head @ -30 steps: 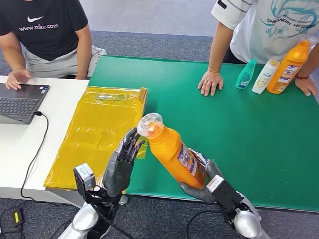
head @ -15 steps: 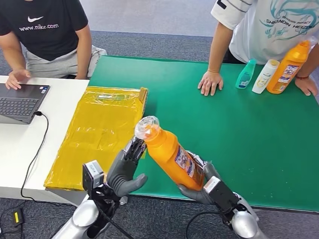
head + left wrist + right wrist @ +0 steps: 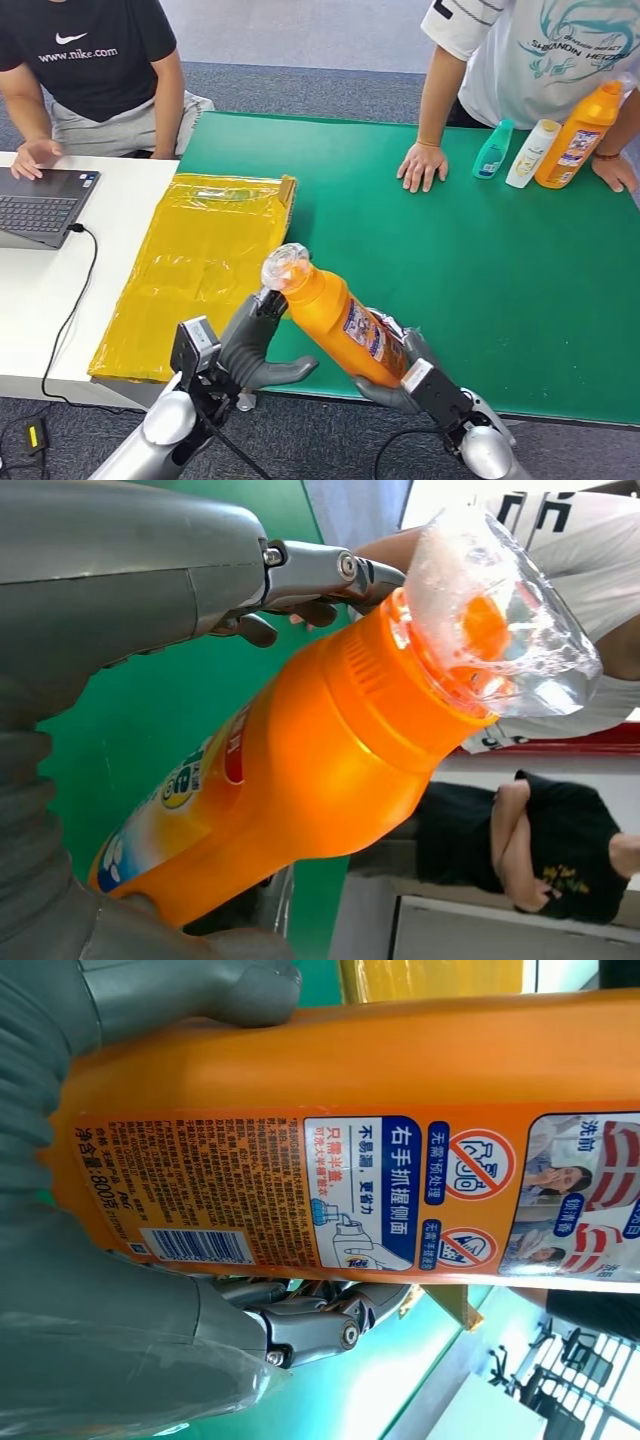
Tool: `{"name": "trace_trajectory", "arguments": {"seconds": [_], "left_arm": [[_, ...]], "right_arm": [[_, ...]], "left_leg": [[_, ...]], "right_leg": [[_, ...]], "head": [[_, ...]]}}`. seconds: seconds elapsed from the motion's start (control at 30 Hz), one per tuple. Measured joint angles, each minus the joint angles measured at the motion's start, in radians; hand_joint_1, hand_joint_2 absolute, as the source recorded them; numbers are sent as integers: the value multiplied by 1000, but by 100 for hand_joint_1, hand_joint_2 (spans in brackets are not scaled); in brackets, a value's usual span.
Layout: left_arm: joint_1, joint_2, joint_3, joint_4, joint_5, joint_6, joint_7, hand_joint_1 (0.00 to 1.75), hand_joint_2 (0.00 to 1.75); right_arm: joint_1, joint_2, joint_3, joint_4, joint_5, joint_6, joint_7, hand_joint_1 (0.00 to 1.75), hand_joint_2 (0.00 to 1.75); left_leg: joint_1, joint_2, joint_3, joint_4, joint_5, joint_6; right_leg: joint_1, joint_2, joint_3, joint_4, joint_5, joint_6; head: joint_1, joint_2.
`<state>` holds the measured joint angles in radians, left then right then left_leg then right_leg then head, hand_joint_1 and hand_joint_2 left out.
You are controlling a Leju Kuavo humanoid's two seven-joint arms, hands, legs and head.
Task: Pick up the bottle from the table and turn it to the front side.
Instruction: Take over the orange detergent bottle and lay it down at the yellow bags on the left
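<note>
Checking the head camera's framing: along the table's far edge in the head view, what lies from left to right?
Laptop → yellow bag → person's hand → teal bottle → white bottle → orange bottle.

Green table [image 3: 483, 260] beside white desk [image 3: 45, 290] on grey carpet [image 3: 317, 90].

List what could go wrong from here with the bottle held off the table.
1. The right hand grips only the base end of the tilted orange bottle, so the long body could lever out of its hold.
2. The left hand meets the bottle near the neck below the clear cap; a push there could twist it loose.
3. The bottle hangs near the green table edge, so a drop might land on the floor.
</note>
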<state>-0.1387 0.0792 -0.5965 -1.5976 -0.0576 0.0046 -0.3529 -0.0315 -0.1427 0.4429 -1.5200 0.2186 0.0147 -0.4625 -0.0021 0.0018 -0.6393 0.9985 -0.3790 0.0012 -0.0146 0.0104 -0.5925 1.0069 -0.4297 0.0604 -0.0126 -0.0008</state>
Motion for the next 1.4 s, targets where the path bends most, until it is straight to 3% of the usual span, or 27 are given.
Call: {"name": "trace_trajectory", "arguments": {"seconds": [1.4], "left_arm": [[-123,1,-23,56,35,-87,95,0,175]], "right_arm": [[-18,14,48,73,53,8,-17,175,175]], "left_leg": [[0,0,0,0,0,0]], "right_leg": [[0,0,0,0,0,0]], "head": [[0,0]]}}
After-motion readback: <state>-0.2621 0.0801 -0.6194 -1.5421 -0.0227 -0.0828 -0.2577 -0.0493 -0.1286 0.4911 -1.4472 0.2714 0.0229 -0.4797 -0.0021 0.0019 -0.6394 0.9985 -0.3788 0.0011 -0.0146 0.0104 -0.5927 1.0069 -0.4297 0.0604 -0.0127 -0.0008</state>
